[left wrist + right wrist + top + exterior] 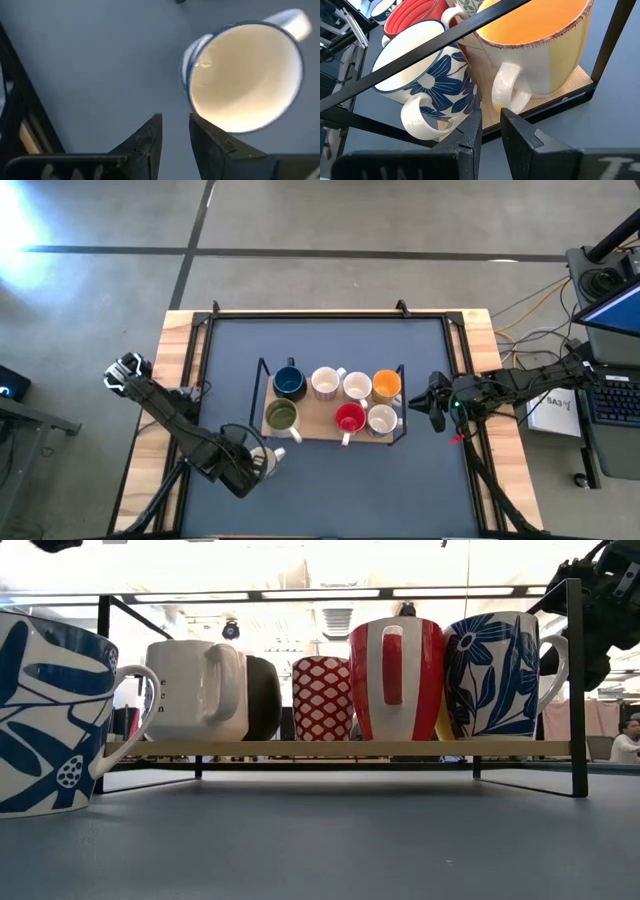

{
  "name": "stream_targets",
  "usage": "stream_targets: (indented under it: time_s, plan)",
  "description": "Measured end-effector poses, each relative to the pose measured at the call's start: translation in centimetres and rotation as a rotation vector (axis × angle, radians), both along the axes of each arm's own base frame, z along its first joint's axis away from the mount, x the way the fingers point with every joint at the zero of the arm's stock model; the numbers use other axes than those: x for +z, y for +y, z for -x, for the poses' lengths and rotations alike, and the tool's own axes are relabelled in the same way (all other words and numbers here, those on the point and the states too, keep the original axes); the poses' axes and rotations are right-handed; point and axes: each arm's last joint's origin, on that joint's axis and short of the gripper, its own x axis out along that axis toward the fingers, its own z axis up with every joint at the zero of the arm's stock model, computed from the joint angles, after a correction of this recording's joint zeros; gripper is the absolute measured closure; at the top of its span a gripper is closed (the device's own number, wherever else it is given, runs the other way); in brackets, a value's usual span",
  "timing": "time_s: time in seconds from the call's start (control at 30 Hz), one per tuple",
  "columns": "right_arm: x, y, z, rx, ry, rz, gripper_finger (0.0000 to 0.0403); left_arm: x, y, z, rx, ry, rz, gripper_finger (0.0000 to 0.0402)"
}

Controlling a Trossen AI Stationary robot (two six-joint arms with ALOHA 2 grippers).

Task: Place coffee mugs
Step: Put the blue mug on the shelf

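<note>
Hovering over the front-left of the table, the left gripper (175, 132) has its jaws set narrowly apart and empty, just beside the rim of a white-and-blue mug (245, 77) standing off the rack. Closing from here could clip the rim and tip the mug or push it away. Seven mugs already fill the wooden rack (318, 427), so the free slot looks tight; a knock could disturb the olive green mug (281, 416). At the rack's right end, the right gripper (490, 127) waits, jaws narrow and empty, near the orange mug (535, 45) handle.

Two dark jointed arms, each ending in a black hand (175, 145) with two flat, wedge-shaped fingers.
</note>
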Motion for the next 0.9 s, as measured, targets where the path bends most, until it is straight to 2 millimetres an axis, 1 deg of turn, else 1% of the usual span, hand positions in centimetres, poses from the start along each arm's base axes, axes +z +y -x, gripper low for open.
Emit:
stream_targets:
  time_s: [0.13,0.3,0.43,0.7,0.9]
  plan:
    - [0.0,0.0,0.0,0.000,0.000,0.000,0.0344,-0.3,-0.1,-0.2,0.088,-0.020,0.022,0.0322]
    - [0.0,0.0,0.0,0.000,0.000,0.000,0.0344,-0.3,-0.2,-0.3,0.121,-0.038,0.035,0.0322]
    - [0.0,0.0,0.0,0.000,0.000,0.000,0.0344,-0.6,-0.2,-0.4,0.188,-0.058,0.022,0.0322]
    - [0.0,0.0,0.0,0.000,0.000,0.000,0.0344,-2.8,-0.3,-0.6,0.248,-0.105,0.056,0.0322]
    - [0.0,0.0,0.0,0.000,0.000,0.000,0.0344,-4.5,0.2,-0.1,0.222,-0.096,0.006,0.0325]
